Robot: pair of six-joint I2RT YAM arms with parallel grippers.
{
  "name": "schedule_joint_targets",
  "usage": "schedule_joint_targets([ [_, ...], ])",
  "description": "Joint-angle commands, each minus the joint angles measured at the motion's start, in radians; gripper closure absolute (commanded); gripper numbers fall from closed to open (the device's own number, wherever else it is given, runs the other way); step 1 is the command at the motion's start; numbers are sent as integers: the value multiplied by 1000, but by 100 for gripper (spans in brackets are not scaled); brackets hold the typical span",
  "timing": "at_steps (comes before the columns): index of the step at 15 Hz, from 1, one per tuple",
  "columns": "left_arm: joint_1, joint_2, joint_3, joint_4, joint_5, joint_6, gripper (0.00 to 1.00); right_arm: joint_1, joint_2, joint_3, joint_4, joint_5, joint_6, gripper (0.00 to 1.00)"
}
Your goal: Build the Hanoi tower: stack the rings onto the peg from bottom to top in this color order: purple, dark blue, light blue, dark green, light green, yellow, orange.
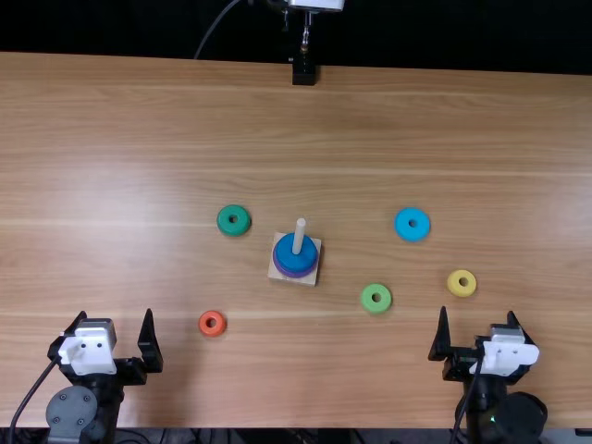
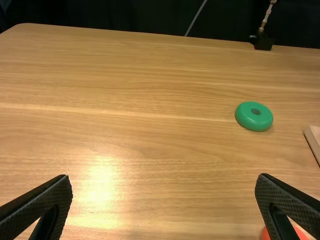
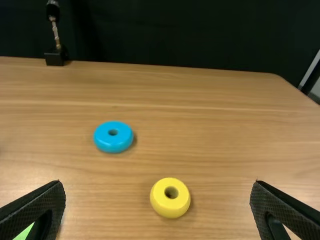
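While both grippers stand above the near edge of the light brown wooden table (image 1: pixel 139 120), bare wood spans the width between them and runs beyond the rings to the far edge, where a black block (image 1: pixel 304 72) sits. Left gripper (image 1: pixel 116 314): fingers spread, nothing between them. Right gripper (image 1: pixel 477 313): fingers likewise spread, nothing held.

The wooden base (image 1: pixel 308 278) lies between the two arms and farther out than either gripper. Its peg (image 1: pixel 300 237) carries the purple ring (image 1: pixel 294 275) with the dark blue ring (image 1: pixel 287 255) on top. The orange ring (image 1: pixel 203 323) is nearest the left gripper, to its right; the dark green ring (image 1: pixel 225 220) lies farther out, left of the base. The yellow ring (image 1: pixel 453 283) is just beyond the right gripper, the light green ring (image 1: pixel 368 296) to that gripper's left, and the light blue ring (image 1: pixel 412 235) farther out.

The top view gives the whole stack; the left wrist view catches a corner of the base and the orange ring partly behind a finger.
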Motion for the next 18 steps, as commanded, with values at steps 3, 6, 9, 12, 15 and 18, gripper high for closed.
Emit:
schedule_joint_targets([
  [3, 6, -12, -108, -76, 0, 15, 0, -9, 77, 290, 30, 12, 6, 0],
  [6, 6, -12, -108, -76, 0, 15, 0, 12, 343, 545, 24, 40, 6, 0],
  [9, 6, -12, -108, -76, 0, 15, 0, 57, 552, 803, 15, 84, 4, 0],
  [12, 6, -12, -108, -76, 0, 15, 0, 120, 779, 997, -127, 91, 6, 0],
  [15, 6, -12, -108, -76, 0, 15, 0, 189, 1061, 1258, -476, 88, 15, 0],
  [18, 6, -12, -108, -76, 0, 15, 0, 186, 1282, 1352, -526, 99, 244, 0],
])
